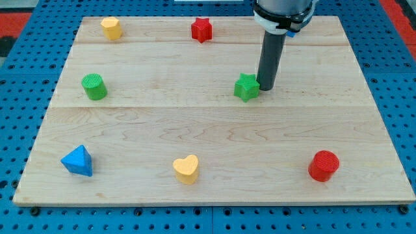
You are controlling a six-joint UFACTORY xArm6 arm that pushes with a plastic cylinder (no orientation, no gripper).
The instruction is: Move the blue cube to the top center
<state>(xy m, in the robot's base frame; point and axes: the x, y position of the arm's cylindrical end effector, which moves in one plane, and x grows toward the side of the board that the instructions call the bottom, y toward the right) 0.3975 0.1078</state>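
A pale wooden board (214, 140) of joined planks fills most of the frame, its grain running left to right under even, soft light. Around it lies a blue perforated base (26, 78) dotted with holes, and red patches (16, 18) show at both top corners.

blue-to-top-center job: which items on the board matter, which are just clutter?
Belongs to the job:
- blue block, upper right of the view, mostly hidden behind my arm
- my tip, just right of the green star, not yet at the blue block

Just lying about:
- blue triangle
- green star
- red star
- yellow block
- green cylinder
- yellow heart
- red cylinder
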